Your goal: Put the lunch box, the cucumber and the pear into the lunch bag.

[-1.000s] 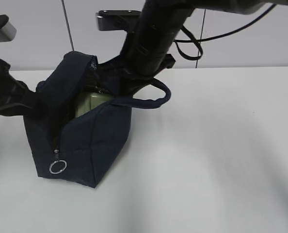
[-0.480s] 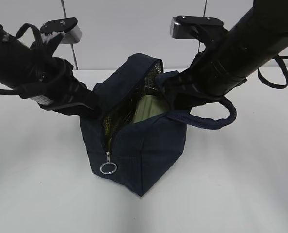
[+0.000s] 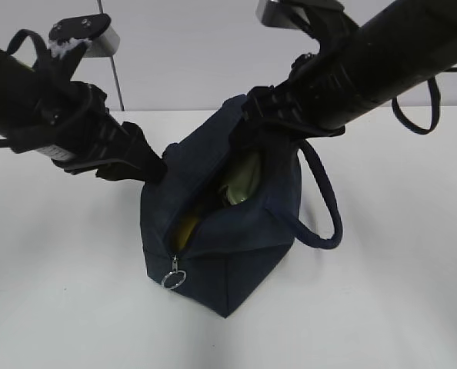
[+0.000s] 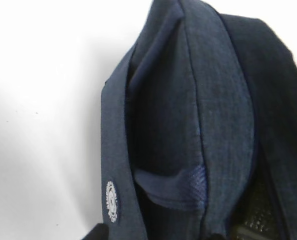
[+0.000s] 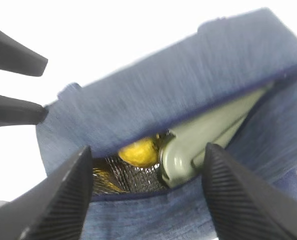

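The left end effector [image 3: 148,165] presses against the lunch bag's [image 3: 236,246] left side; its fingers are parted. The bag stands on the white tabletop [image 3: 382,307], its zipper open, ring pull [image 3: 174,278] hanging at the front. Inside, the pear [image 5: 137,151] shows yellow, just beside the sage-lidded lunch box [image 5: 208,135], which seems tilted. The right end effector [image 5: 146,192] hovers over the opening, fingers spread wide, holding nothing. The loop handle [image 3: 325,207] droops at right.

cucumber unseen, lunch box [image 5: 208,135] half hidden in lunch bag [image 3: 236,238]
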Available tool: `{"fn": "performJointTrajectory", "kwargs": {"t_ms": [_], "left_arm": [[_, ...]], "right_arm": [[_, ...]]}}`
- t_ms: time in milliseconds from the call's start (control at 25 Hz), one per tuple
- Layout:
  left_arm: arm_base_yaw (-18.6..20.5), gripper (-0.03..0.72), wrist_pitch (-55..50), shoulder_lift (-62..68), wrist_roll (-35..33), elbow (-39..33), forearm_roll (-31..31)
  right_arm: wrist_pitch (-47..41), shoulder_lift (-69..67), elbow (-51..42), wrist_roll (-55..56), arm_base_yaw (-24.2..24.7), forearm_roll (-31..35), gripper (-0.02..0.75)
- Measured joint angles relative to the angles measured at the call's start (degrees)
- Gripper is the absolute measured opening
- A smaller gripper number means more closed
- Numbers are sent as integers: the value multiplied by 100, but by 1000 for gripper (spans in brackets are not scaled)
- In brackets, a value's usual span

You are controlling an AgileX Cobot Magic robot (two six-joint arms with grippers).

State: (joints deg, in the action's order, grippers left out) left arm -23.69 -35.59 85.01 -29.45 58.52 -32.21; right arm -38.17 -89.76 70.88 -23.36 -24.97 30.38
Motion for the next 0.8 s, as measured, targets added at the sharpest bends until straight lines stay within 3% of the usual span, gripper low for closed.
{"fn": "performJointTrajectory", "kwargs": {"t_ms": [160,280,440,680,800], "left_arm": [[0,361,447,-654,-586,-671,-309],[0,361,486,-880,-1002,-859,-556],[0,361,397,-897,-1365,-877,-616],[0,361,403,-908,-1851,-877,-660],[0,361,395,-912,-1877,-877,-677]], "right_arm": [[321,614,-312,-212,-135,0,502],[1215,1367,-1052,-480,-577,163,485],[2490,2045,-2182,-747,-1414,514,482],[4932,2212,-3795,-818,-3099,633,482],[5616,1934,-3981,-818,-3415,622,482]]}}
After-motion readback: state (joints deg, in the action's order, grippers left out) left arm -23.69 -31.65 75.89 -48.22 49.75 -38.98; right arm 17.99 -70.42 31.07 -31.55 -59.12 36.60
